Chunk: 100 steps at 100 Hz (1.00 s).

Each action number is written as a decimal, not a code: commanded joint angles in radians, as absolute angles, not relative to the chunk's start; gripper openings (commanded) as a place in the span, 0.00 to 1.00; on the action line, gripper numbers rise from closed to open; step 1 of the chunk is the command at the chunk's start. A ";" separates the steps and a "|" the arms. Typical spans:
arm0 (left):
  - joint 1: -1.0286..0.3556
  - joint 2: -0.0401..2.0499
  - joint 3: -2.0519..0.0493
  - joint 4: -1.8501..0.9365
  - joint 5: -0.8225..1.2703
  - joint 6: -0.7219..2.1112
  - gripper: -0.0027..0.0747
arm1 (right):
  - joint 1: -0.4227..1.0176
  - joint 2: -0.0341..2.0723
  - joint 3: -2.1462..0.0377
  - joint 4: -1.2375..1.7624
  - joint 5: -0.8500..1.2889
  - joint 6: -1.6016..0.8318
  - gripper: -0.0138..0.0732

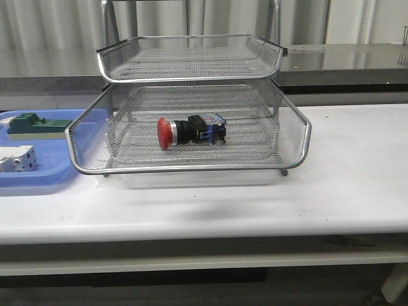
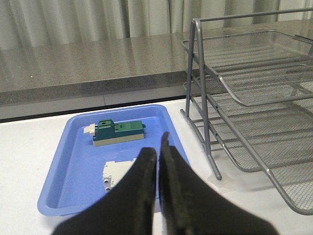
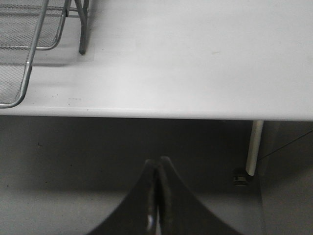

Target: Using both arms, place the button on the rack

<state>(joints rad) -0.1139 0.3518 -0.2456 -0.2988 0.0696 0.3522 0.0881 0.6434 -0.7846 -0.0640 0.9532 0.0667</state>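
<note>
The button [image 1: 190,131], with its red head, black collar and blue rear block, lies on its side in a lower tier of the silver wire-mesh rack [image 1: 191,167], red head to the left. No arm shows in the front view. My left gripper [image 2: 159,152] is shut and empty, held up in front of the blue tray beside the rack [image 2: 254,117]. My right gripper [image 3: 158,164] is shut and empty, raised near the table's front edge, with a corner of the rack [image 3: 27,58] in its view. The button is hidden from both wrist views.
A flat blue tray [image 1: 44,182] stands left of the rack and holds a green block [image 1: 38,125] and a white breaker [image 1: 16,158]; both show in the left wrist view, block [image 2: 117,132], breaker [image 2: 115,172]. A table leg [image 3: 254,147] shows in the right wrist view.
</note>
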 commanded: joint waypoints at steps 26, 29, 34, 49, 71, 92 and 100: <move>-0.109 0.356 -0.273 -0.312 -0.015 0.344 0.04 | 0.080 0.665 -0.819 0.049 0.853 0.063 0.08; -0.109 0.356 -0.273 -0.312 -0.015 0.344 0.04 | 0.080 0.677 -0.819 0.064 0.851 0.062 0.08; -0.109 0.356 -0.273 -0.312 -0.015 0.344 0.04 | 0.080 0.706 -0.819 0.092 0.848 0.061 0.08; -0.109 0.356 -0.273 -0.312 -0.015 0.344 0.04 | 0.080 0.807 -0.819 0.197 0.844 0.000 0.08; -0.109 0.356 -0.273 -0.312 -0.015 0.344 0.04 | 0.116 0.987 -0.819 0.358 0.808 -0.148 0.08; -0.109 0.356 -0.273 -0.312 -0.015 0.344 0.04 | 0.294 1.156 -0.819 0.367 0.697 -0.156 0.08; -0.109 0.356 -0.273 -0.312 -0.015 0.344 0.04 | 0.370 1.225 -0.819 0.367 0.647 -0.156 0.08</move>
